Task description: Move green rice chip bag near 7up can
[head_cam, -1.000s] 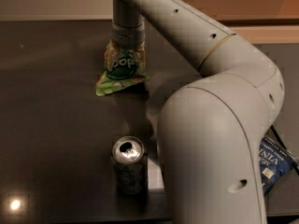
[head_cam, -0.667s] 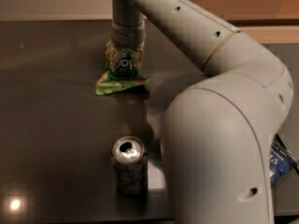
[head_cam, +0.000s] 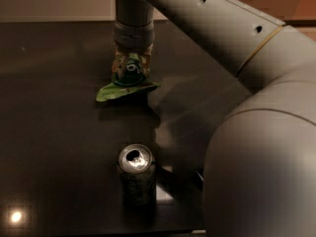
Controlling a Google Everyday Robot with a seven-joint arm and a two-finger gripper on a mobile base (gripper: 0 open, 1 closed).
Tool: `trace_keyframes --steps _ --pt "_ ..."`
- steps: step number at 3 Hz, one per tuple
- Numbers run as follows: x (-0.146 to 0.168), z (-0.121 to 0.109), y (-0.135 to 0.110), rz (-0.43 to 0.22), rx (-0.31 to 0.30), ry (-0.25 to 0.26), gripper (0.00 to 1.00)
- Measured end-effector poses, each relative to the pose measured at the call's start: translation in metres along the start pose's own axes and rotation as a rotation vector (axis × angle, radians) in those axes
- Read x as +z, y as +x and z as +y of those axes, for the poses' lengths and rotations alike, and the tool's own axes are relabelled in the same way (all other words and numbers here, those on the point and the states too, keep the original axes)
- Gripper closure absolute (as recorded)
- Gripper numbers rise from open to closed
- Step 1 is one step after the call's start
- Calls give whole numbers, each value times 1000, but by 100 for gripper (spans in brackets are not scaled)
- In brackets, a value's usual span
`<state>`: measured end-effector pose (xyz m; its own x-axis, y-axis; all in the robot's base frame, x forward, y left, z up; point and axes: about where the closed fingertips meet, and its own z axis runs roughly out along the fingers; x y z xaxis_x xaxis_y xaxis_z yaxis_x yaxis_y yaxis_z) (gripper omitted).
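Two task items, well apart on dark glossy tabletop (head_cam: pixel 49 132): small crinkled light-green rice chip bag (head_cam: pixel 127 86), far centre, its top seemingly pinched in grey two-finger gripper (head_cam: pixel 131 63), base clear of the surface; silver-topped 7up can (head_cam: pixel 137 179), near centre. Carry to can outstanding. Bag bears dark round logo; no lettering legible

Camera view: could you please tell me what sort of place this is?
Likely a break-room counter: dark glossy countertop, a drink can, and a green snack bag with the gripper right over it.

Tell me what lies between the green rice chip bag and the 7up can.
Only bare dark tabletop, camera view. The tool is atop the green rice chip bag.
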<state>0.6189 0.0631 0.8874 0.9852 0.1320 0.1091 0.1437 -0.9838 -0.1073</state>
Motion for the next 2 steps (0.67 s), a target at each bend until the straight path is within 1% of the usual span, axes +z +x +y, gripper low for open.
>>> trace_keyframes --steps 1,2 --pt "-12 -3 -30 -17 -18 -6 100" --pt "-19 6 -65 -48 -49 -10 100"
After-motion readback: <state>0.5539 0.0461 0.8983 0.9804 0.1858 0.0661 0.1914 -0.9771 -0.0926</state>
